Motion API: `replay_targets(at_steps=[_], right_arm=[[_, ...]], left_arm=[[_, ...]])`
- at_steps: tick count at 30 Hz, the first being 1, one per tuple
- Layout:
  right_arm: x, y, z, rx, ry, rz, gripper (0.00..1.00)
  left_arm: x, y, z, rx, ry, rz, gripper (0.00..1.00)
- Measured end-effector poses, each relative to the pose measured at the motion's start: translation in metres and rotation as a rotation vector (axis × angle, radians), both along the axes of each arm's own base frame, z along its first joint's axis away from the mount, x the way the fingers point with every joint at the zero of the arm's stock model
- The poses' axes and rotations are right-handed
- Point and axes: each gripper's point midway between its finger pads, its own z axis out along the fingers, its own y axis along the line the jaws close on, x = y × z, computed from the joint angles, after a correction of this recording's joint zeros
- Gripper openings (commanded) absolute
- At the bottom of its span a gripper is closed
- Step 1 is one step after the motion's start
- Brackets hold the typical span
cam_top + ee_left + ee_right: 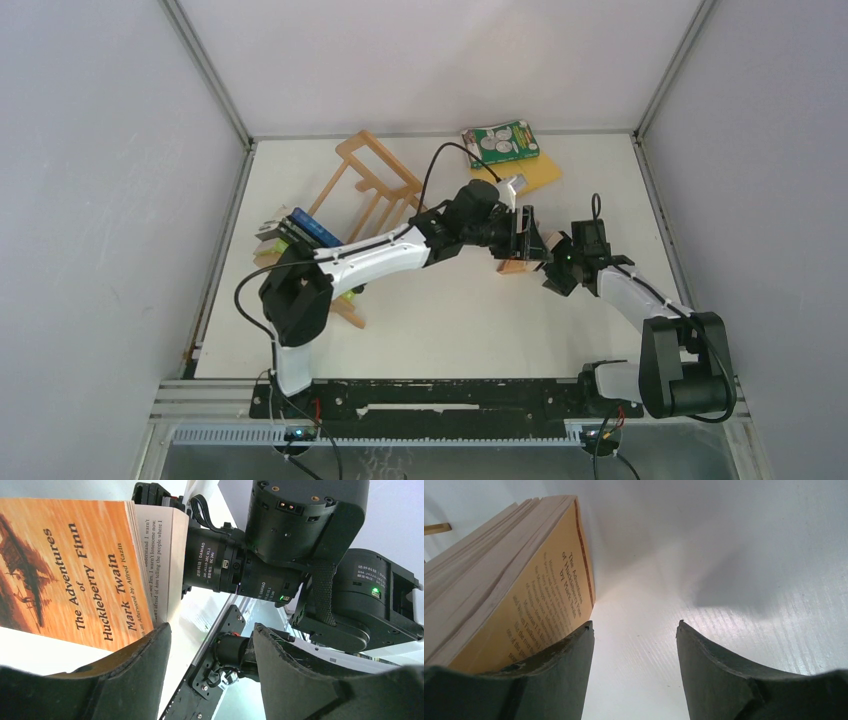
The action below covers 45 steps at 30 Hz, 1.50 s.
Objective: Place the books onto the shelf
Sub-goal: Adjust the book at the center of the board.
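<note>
**Huckleberry Finn beside two open claws**

The left wrist view reads the front of the orange paperback book [75, 565]: "The Adventures of Huckleberry Finn", "Mark Twain", "Afterword by Alfred Kazin" (the black motor [210, 565] behind it is stamped "DAMIAO"). The right wrist view shows its yellow back cover instead, with the title repeated and the blurb too small to read. In both views the book sits beside one finger, outside the gap. The left claw [211, 630] and the right claw [634, 625] both stand wide, with nothing between the jaws.

Only the top view shows the light-wood slatted shelf [370, 185] askew on the white counter [450, 320]. A stack of books [295, 232] lies by its left end. A green book with white circles [500, 142] lies on a yellow-orange book [545, 172] at the far edge.
</note>
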Motion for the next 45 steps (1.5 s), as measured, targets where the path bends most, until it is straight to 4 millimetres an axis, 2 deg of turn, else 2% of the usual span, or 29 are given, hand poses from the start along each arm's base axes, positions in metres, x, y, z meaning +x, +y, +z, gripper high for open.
replay_targets(at_steps=[6,19,45], right_arm=[[0.005,0.005,0.003,0.018,-0.019,-0.009,0.68],[0.013,0.015,0.003,0.071,-0.022,-0.032,0.68],[0.016,0.015,-0.006,0.078,0.014,-0.044,0.68]], left_arm=[[0.007,0.004,0.004,0.014,-0.001,0.013,0.69],[0.044,0.008,0.015,0.035,-0.021,0.067,0.70],[0.045,0.010,0.021,0.040,-0.010,0.054,0.71]])
